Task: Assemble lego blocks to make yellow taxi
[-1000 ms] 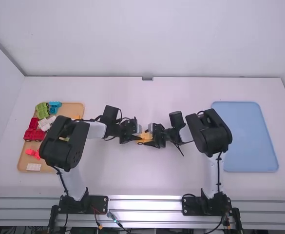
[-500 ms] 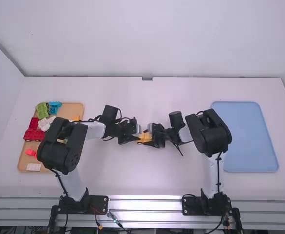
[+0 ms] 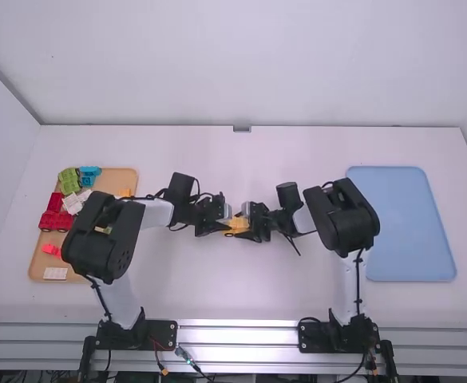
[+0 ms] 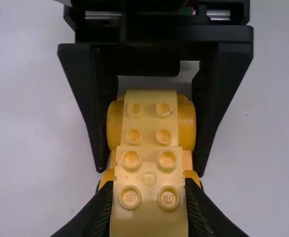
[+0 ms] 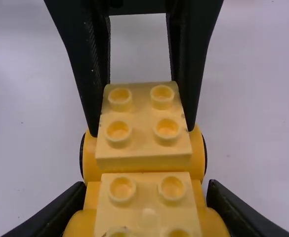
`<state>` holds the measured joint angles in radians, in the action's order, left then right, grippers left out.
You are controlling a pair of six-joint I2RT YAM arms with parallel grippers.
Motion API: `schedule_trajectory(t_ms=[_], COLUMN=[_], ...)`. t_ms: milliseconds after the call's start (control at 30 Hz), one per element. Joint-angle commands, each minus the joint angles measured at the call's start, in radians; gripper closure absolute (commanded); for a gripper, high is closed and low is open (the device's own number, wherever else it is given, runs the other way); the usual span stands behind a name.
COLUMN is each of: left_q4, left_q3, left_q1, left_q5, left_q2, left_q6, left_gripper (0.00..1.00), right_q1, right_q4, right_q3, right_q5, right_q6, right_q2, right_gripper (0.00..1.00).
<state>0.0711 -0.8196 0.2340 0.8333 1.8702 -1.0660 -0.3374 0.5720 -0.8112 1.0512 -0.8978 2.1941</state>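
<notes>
1. Seen near the centre of the frame in the high view: the half-built yellow taxi (image 3: 235, 227), caught between the left gripper (image 3: 226, 227) and the right gripper (image 3: 248, 227).
2. In the left wrist view, clasping the raised yellow block (image 4: 149, 217) by its sides between the left gripper's narrowed fingers (image 4: 101, 210).
3. In the right wrist view, pinching the yellow base (image 5: 196, 153) by its rounded flanks between the right gripper's fingers (image 5: 67, 205), set around its width.
4. Showing four studs on top of the raised block, and four more on the lower end of the base, just beside it. Hard to tell how firmly joined.
5. At the left of the frame, on the tan tray (image 3: 121, 179): green (image 3: 69, 180) and blue pieces (image 3: 89, 175) towards the upper end, a small yellow piece (image 3: 126, 192), white blocks (image 3: 73, 203) beside a red toy vehicle (image 3: 55, 220), then a pink piece (image 3: 51, 250) and a flat white piece (image 3: 55, 274) lower down.
6. At the right of the frame, lying flat on the white table (image 3: 297, 279): a light blue tray (image 3: 401, 223).
</notes>
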Motion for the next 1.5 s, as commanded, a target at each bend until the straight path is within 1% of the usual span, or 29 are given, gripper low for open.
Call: schedule_trajectory(t_ms=[0, 167, 233, 267, 300, 333, 367, 500, 533, 700, 833, 900, 1100, 1200, 1300, 1333, 1400, 1433, 1467], left_q4=[-0.011, -0.008, -0.007, -0.007, -0.003, 0.0, 0.005, 0.023, 0.027, 0.028, 0.037, 0.003, -0.152, -0.208, -0.218, -0.217, -0.22, -0.233, -0.24], left_q3=[0.009, 0.009, 0.009, 0.009, 0.009, 0.009, 0.009, 0.009, 0.009, 0.009, 0.004, -0.014, -0.085, -0.109, -0.118, -0.118, -0.118, -0.117, -0.117], left_q1=[0.009, 0.009, 0.009, 0.009, 0.009, 0.008, 0.008, 0.008, 0.008, 0.009, 0.007, 0.001, 0.003, 0.001, 0.002, 0.001, 0.004, 0.002, 0.003], left_q5=[0.023, 0.022, 0.018, 0.015, 0.014, 0.015, 0.015, 0.015, 0.015, 0.016, 0.06, 0.074, -0.001, -0.007, -0.003, -0.004, -0.005, -0.004, -0.006], left_q2=[0.014, 0.014, 0.014, 0.014, 0.014, 0.014, 0.014, 0.014, 0.014, 0.014, 0.007, -0.017, -0.083, -0.1, -0.101, -0.101, -0.101, -0.101, -0.101], left_q6=[0.0, 0.0, 0.002, 0.002, 0.002, 0.003, 0.003, 0.003, 0.003, 0.003, 0.003, 0.003, 0.002, -0.001, 0.0, 0.0, 0.0, -0.001, -0.001], left_gripper=[0.98, 0.95, 0.8, 0.78, 0.72, 0.64, 0.59, 0.49, 0.47, 0.47, 0.45, 0.43, 0.37, 0.39, 0.41, 0.48, 0.68, 0.94, 0.98], right_q1=[0.002, 0.002, 0.002, 0.002, 0.002, 0.002, 0.002, 0.002, 0.002, 0.002, 0.002, 0.002, 0.003, 0.003, 0.003, 0.003, 0.003, 0.003, 0.003], right_q4=[0.004, 0.003, 0.003, 0.004, 0.003, 0.003, 0.003, -0.001, -0.004, -0.004, -0.004, -0.004, -0.003, -0.003, -0.004, -0.004, -0.004, -0.003, -0.003], right_q3=[-0.008, -0.008, -0.008, -0.008, -0.008, -0.008, -0.008, -0.008, -0.008, -0.008, -0.008, -0.008, -0.008, -0.008, -0.008, -0.008, -0.008, -0.008, -0.008], right_q5=[0.025, 0.025, 0.025, 0.025, 0.025, 0.025, 0.025, 0.025, 0.025, 0.024, 0.022, 0.022, 0.022, 0.023, 0.021, 0.022, 0.022, 0.021, 0.021], right_q6=[0.002, 0.002, 0.002, 0.003, 0.002, 0.002, 0.002, 0.002, 0.002, 0.002, 0.002, 0.002, 0.003, 0.002, 0.003, 0.002, 0.003, 0.002, 0.002], right_q2=[0.013, 0.013, 0.013, 0.013, 0.013, 0.013, 0.013, 0.013, 0.013, 0.013, 0.013, 0.013, 0.013, 0.013, 0.013, 0.013, 0.013, 0.013, 0.013], right_gripper=[0.54, 0.53, 0.54, 0.54, 0.54, 0.54, 0.54, 0.53, 0.53, 0.53, 0.53, 0.54, 0.54, 0.53, 0.54, 0.53, 0.53, 0.53, 0.53])
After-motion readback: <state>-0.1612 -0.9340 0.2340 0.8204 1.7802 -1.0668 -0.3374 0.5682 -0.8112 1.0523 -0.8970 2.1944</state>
